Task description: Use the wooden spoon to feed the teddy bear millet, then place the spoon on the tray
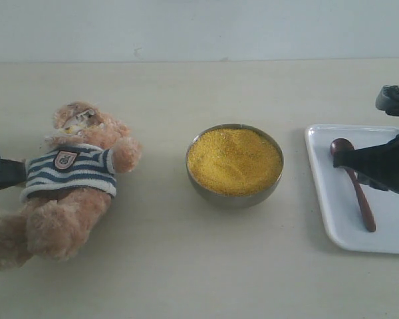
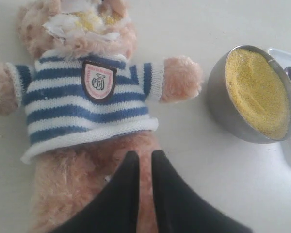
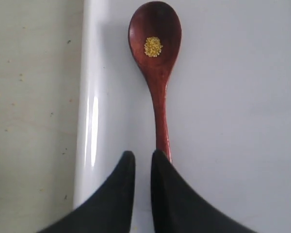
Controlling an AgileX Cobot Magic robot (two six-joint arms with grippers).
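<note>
Both hands hang near-shut, empty: left hand [image 2: 144, 154] near teddy bear [image 2: 87, 92], right hand [image 3: 143, 153] over wooden spoon [image 3: 157, 82], lying delivered on the tray [image 3: 233, 121].

The left hand [image 2: 144, 154] and right hand [image 3: 143, 153] each have 2 black tapering fingers [image 2: 119, 199].

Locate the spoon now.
In the exterior view the spoon lies flat on the tray at the far right, near the tray's left rim, to the right of the millet bowl.

Bare table [image 1: 159, 266] lanes between teddy bear [image 1: 70, 179], bowl [image 1: 234, 194] of millet [image 1: 234, 159] and tray [image 1: 332, 219]; wooden spoon [image 1: 359, 196] on the tray's bowl-side part.
</note>
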